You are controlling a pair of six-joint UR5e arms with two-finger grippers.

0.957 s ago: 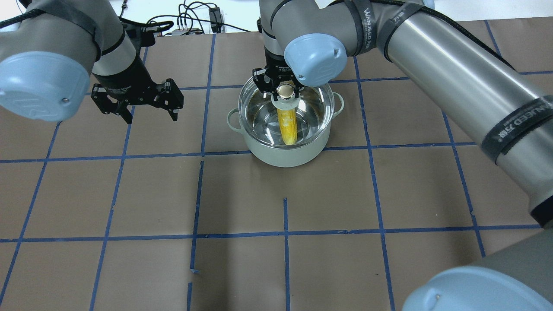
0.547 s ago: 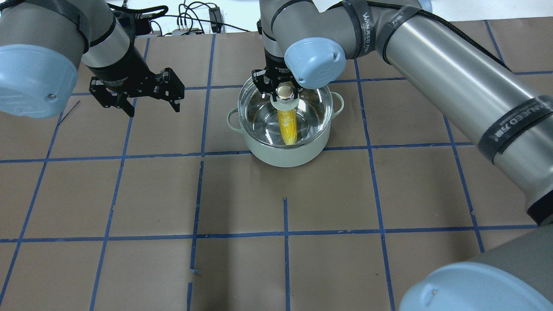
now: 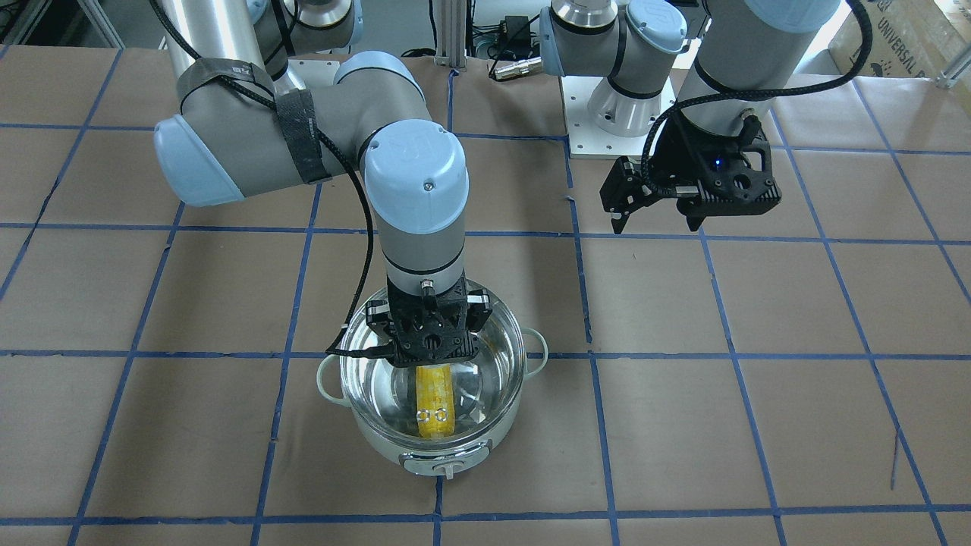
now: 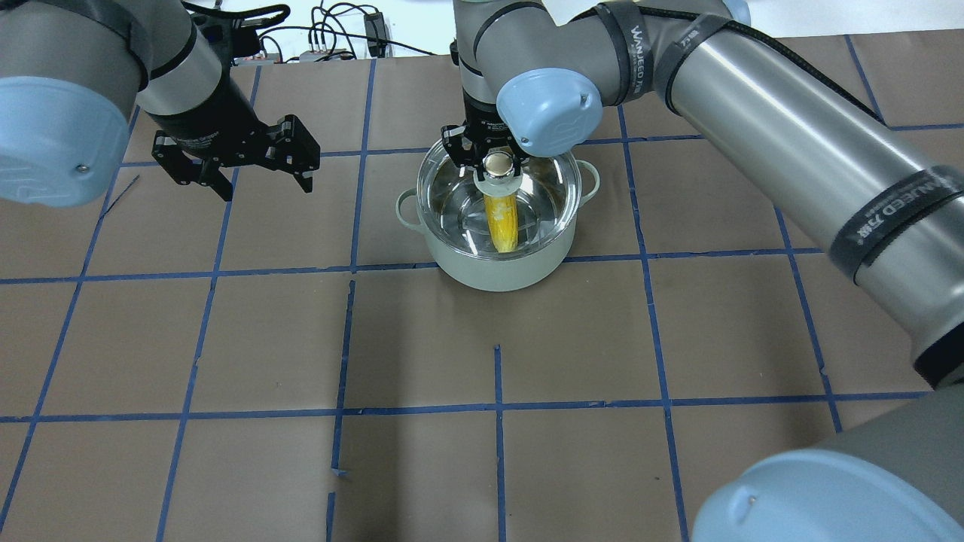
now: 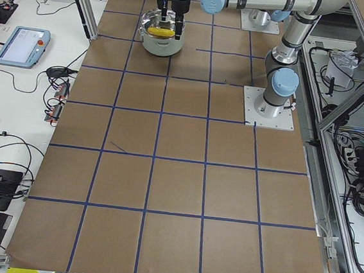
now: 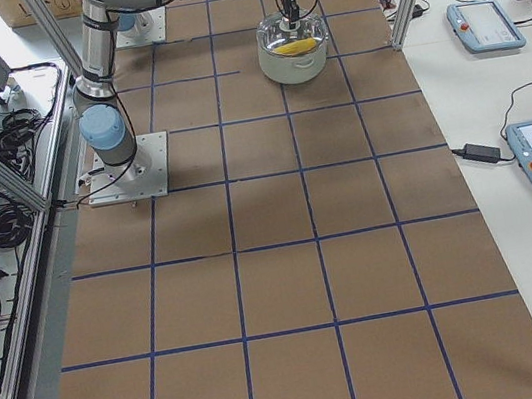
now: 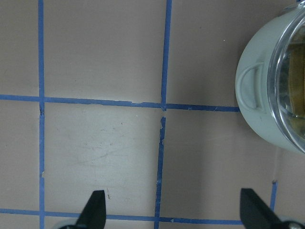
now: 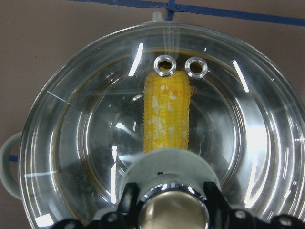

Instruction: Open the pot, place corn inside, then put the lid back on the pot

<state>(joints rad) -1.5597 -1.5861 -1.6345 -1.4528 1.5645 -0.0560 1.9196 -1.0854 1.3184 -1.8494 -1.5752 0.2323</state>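
Note:
The pale mint pot (image 4: 489,272) stands at the table's far middle, its control knob facing the operators' side (image 3: 446,469). The yellow corn (image 4: 501,218) lies inside it and shows through the glass in the right wrist view (image 8: 167,114). The clear glass lid (image 4: 544,188) sits on the pot's rim. My right gripper (image 4: 497,162) is straight above the pot, shut on the lid's knob (image 8: 174,217). My left gripper (image 4: 260,184) hangs open and empty above the table, left of the pot; the pot's left handle shows in the left wrist view (image 7: 251,90).
Brown paper with a blue tape grid (image 4: 497,406) covers the table. Cables and a power adapter (image 4: 373,26) lie beyond its far edge. The arms' base plate (image 3: 618,129) is behind the pot. Tablets (image 6: 486,23) lie on the side bench.
The right gripper still holds the lid on the pot's rim. The left gripper has risen slightly, still open.

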